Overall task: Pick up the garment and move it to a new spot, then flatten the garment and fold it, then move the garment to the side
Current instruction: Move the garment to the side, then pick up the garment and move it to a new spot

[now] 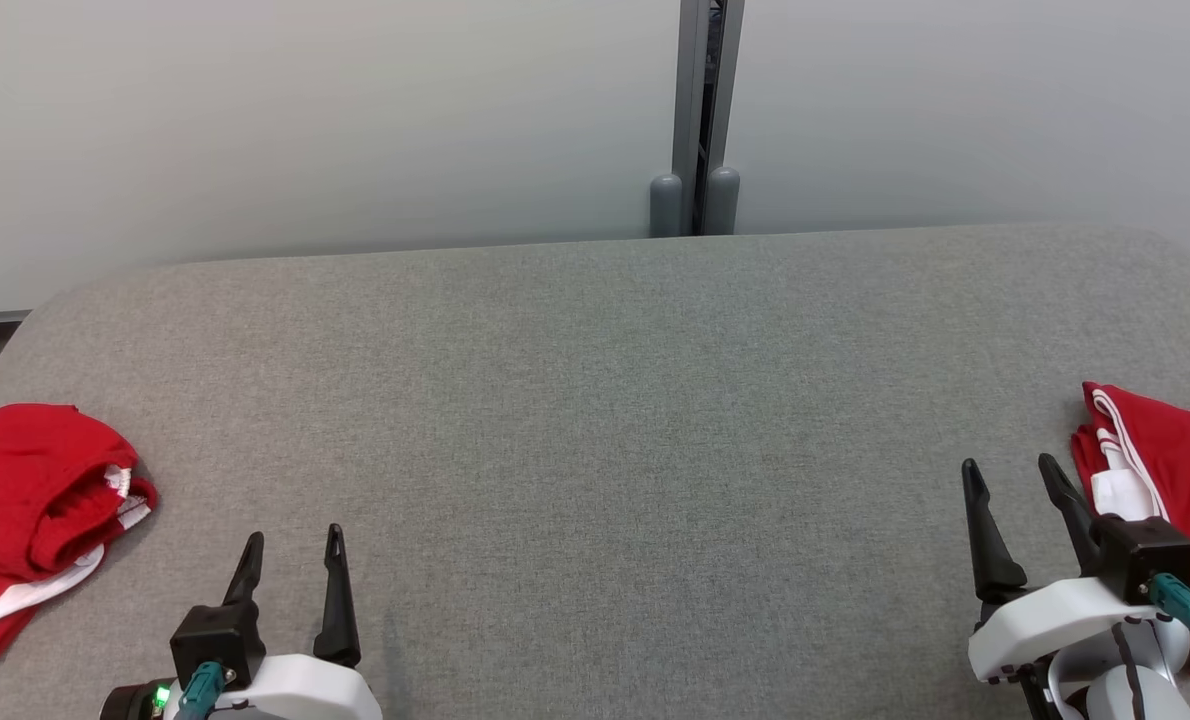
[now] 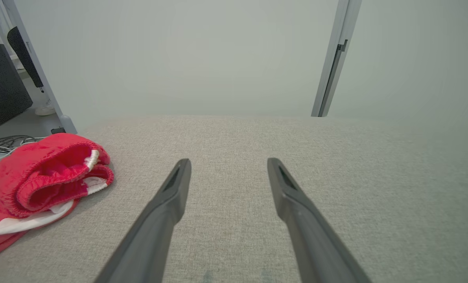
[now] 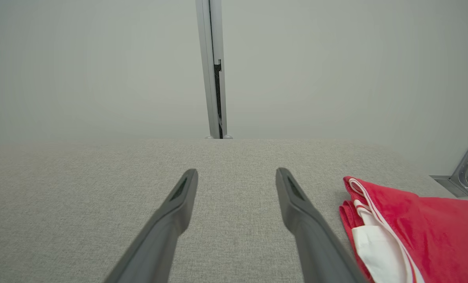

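The left jaws stand wide apart and empty above the near left part of the grey fabric-covered surface. The right jaws gape just as wide near the near right corner, holding nothing. A crumpled red garment with white trim lies at the left edge, apart from the left jaws. A folded red garment with white stripes lies at the right edge, close beside the right jaws.

Both grippers low, jaws spread.
The left gripper sits at the lower left of the head view, the right gripper at the lower right; each points its two dark fingers forward, parted wide, holding nothing.
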Robot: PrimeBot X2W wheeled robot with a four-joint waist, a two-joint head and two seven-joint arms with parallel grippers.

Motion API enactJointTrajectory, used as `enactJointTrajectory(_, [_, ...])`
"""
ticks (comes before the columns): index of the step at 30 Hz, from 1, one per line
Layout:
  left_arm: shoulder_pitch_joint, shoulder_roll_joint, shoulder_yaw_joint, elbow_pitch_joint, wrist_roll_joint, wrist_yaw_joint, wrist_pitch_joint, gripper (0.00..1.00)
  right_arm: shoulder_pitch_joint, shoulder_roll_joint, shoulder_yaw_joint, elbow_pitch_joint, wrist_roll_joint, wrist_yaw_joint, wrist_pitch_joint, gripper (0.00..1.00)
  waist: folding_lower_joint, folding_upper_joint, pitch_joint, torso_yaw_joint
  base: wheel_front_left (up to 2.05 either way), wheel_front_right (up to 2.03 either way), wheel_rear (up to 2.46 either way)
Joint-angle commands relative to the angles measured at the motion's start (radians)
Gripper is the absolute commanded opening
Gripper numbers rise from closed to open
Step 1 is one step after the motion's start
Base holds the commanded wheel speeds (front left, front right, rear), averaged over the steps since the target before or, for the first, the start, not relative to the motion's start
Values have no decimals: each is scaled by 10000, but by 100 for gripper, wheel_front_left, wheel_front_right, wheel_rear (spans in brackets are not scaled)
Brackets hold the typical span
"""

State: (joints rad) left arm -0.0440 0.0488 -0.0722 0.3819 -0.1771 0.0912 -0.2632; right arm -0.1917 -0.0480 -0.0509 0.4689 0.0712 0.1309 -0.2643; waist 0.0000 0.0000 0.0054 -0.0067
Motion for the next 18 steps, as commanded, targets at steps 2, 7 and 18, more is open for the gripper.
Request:
enactJointTrajectory(2, [125,41,88,-54,-74,95,-20,100,166,-56,40,-61,119,-3,4,100,0,0,-34,4,0,0,0])
enactJointTrajectory(7, [93,41,149,-87,-39,91,-20,100,179,-55,77,-94,159,-3,4,100,0,0,3,15,0,0,0])
enactJointTrajectory(18, [7,41,392,-68,48,64,-20,100,210,-55,433,-106,383,-3,4,100,0,0,133,1092,0,0,0])
